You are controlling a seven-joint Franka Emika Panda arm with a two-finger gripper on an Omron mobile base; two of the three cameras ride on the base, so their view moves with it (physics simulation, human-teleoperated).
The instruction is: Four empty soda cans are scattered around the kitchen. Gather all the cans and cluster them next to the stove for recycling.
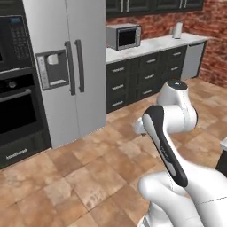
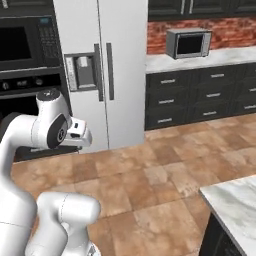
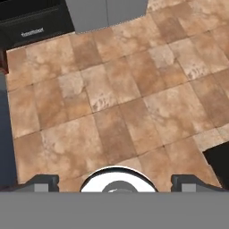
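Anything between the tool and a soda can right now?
Cannot tell: no can or stove is in these views. The tool, fingers spread and empty, looks down at bare tile floor, with the fridge ahead.

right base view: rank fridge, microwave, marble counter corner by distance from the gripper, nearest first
Measured from the gripper, at the left of the view:
1. Fridge, just behind the gripper and slightly to its right.
2. Marble counter corner, lower right, across the tiled floor.
3. Microwave, on the far counter against the brick wall, upper right.
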